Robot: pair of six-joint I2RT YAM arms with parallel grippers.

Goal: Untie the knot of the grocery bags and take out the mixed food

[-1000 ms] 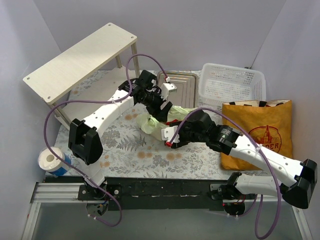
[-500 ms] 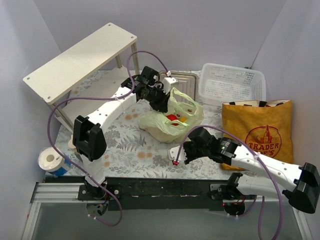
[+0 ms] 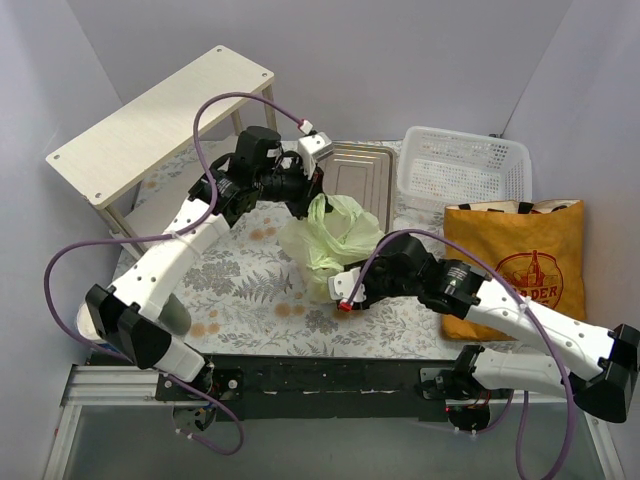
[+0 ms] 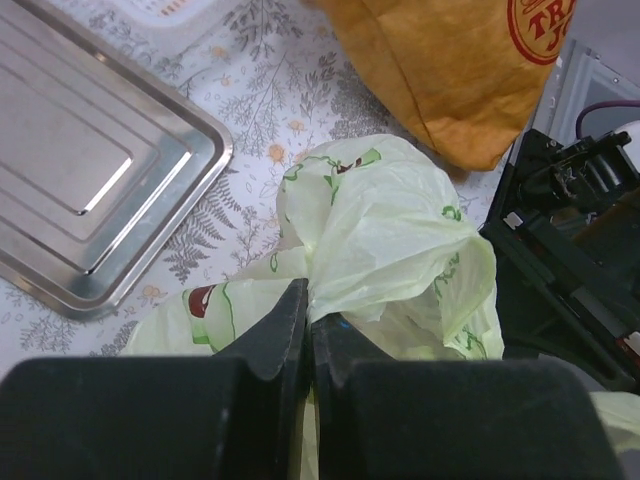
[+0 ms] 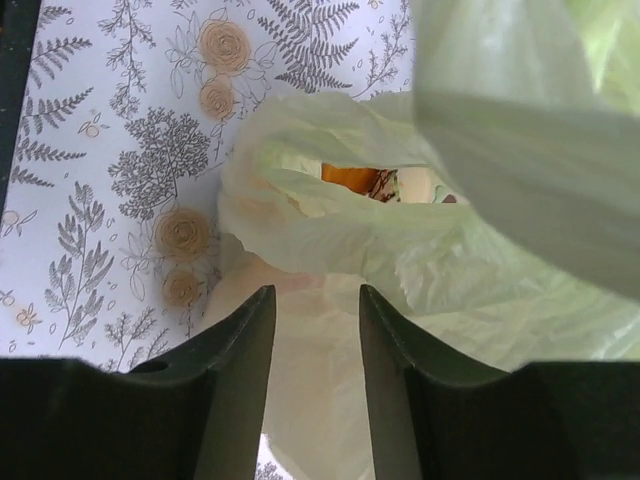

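Observation:
The pale green plastic grocery bag (image 3: 335, 235) sits mid-table, its top bunched and drawn up. My left gripper (image 3: 310, 196) is shut on that bunched plastic (image 4: 310, 300), just above the bag's body (image 4: 390, 220). At the bag's near side, my right gripper (image 3: 343, 292) is open. Its fingers (image 5: 240, 340) straddle the bag's lower folds (image 5: 320, 380). Through a gap in the plastic, an orange piece of the mixed food (image 5: 350, 178) shows; the remainder is mostly hidden. The mustard-orange tote (image 3: 520, 262) lies flat at the right, also in the left wrist view (image 4: 450, 70).
A metal tray (image 3: 358, 168) lies behind the bag, with a white mesh basket (image 3: 465, 170) to its right. A wooden shelf (image 3: 160, 115) stands at the back left. My left arm's base hides most of a tape roll (image 3: 88, 322) at the near left edge.
The left arm has risen and pulled the bag's top up, so the bag looks bunched instead of spread. The right gripper has moved in to the bag's near side and closed a little.

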